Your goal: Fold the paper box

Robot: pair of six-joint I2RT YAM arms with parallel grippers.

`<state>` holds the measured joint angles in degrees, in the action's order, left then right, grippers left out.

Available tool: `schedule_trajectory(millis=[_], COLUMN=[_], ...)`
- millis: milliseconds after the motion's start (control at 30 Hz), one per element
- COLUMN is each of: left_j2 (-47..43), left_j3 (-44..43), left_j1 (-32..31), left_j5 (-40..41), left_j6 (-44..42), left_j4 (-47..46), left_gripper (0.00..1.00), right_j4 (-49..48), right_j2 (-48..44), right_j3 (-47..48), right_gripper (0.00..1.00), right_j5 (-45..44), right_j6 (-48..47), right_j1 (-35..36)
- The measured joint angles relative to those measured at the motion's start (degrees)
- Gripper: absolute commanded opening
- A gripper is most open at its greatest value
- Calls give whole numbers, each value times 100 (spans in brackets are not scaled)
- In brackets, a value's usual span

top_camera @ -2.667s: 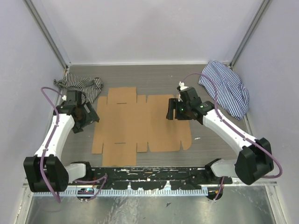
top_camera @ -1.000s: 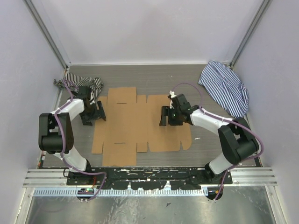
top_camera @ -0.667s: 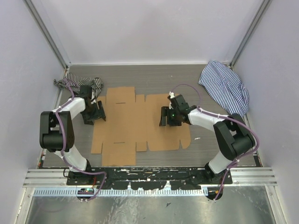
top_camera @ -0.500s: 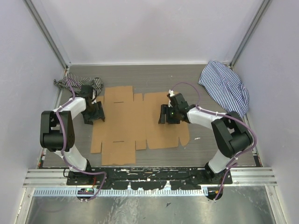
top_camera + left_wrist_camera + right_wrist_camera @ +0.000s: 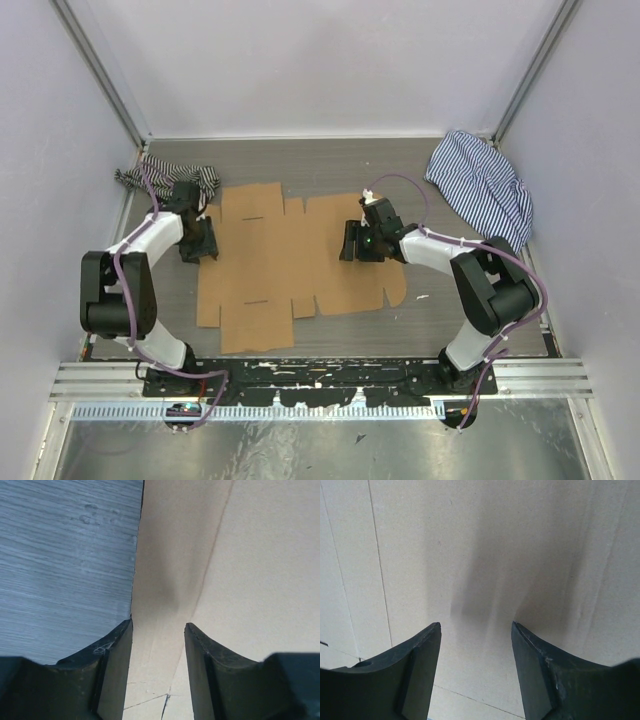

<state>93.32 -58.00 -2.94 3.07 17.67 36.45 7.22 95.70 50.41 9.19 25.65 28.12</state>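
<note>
The paper box (image 5: 300, 262) lies flat and unfolded in the middle of the bench (image 5: 330, 165). The left tool (image 5: 206, 244) is low at the box's left edge with its jaws apart. In the wrist view one jaw sits right at that edge and the other on the cardboard beside a crease. The right tool (image 5: 349, 244) is over the box's right half, jaws apart above flat cardboard. A striped cloth (image 5: 168, 178) lies beyond the box's far left corner, and a second striped cloth (image 5: 485, 190) well off its far right corner.
</note>
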Motion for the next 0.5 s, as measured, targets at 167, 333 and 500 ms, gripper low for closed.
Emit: schedule_trajectory(millis=[167, 333, 500], left_j2=[-372, -398, -404], left_j3=[107, 166, 164], left_j1=[-267, -651, -706], left_j5=[-452, -931, -330], left_j6=[168, 306, 363], left_j4=[-107, -243, 13], left_gripper=[42, 55, 86], right_j4=[7, 7, 4], right_j2=[-20, -22, -22], right_j3=[-4, -7, -7], right_gripper=[64, 64, 64], right_j5=[-98, -120, -127], right_j6=[0, 0, 2], right_j1=[7, 17, 17])
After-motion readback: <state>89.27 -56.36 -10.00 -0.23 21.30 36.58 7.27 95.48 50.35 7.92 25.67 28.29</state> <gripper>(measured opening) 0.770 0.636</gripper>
